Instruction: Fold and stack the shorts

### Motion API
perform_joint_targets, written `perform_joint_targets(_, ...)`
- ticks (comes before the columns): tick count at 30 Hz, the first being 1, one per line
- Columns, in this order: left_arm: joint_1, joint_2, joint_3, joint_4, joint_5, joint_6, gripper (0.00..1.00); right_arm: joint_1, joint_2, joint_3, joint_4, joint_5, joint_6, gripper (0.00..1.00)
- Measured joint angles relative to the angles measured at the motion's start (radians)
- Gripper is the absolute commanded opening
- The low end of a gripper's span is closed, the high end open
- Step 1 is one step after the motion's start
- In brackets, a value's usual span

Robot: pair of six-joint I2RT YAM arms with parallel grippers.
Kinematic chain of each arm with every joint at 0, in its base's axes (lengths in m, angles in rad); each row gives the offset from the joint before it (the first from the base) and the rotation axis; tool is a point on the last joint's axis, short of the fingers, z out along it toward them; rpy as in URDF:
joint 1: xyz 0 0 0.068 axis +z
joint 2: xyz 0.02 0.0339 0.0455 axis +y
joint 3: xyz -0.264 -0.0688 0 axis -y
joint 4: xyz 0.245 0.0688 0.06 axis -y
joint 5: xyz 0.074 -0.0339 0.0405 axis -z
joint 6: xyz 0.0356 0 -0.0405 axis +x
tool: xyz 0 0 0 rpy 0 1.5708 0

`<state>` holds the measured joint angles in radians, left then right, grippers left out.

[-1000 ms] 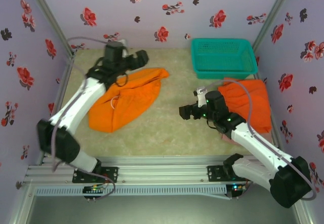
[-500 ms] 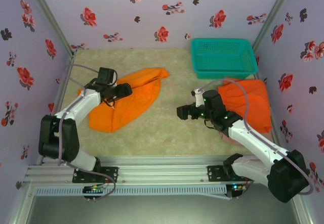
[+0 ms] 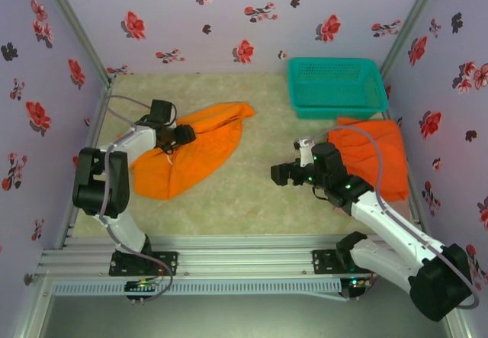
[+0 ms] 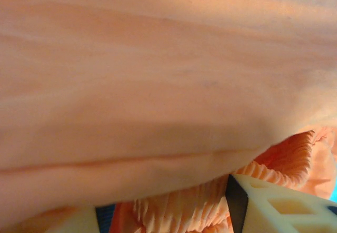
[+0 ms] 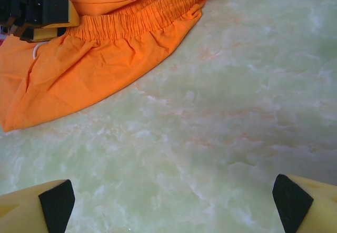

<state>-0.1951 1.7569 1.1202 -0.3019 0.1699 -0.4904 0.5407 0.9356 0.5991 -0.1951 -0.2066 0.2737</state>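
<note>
One pair of bright orange shorts lies spread at the left-centre of the table, also seen in the right wrist view. My left gripper is down on its left waistband end. In the left wrist view its jaws stand partly apart with gathered elastic waistband between the fingers, and orange cloth drapes close over the camera. A second pair of orange shorts lies folded at the right. My right gripper hovers open over bare table between the two, nothing between its fingertips.
A teal mesh basket stands at the back right, just behind the folded shorts. Floral walls close in the table on three sides. A metal rail runs along the near edge. The left gripper appears in the right wrist view's top-left corner.
My left arm has swung down from the back of the table onto the left end of the spread shorts, and its jaws have narrowed around the waistband. The right gripper has barely shifted.
</note>
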Motion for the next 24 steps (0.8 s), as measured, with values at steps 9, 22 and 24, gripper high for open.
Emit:
perform_joint_targets(9, 0.0, 0.054, 0.066, 0.003, 0.033, 0.011, 0.04, 0.0, 0.01, 0.0, -0.002, 0.002, 0.0, 0.99)
perform_joint_targets(22, -0.184, -0.367, -0.011, 0.041, 0.053, 0.018, 0.0, -0.011, 0.141, 0.058, -0.036, 0.11, 0.053, 0.99)
perform_joint_targets(24, -0.266, -0.411, -0.051, 0.079, 0.053, 0.01, 0.0, -0.024, 0.167, 0.093, -0.051, 0.132, 0.067, 0.99)
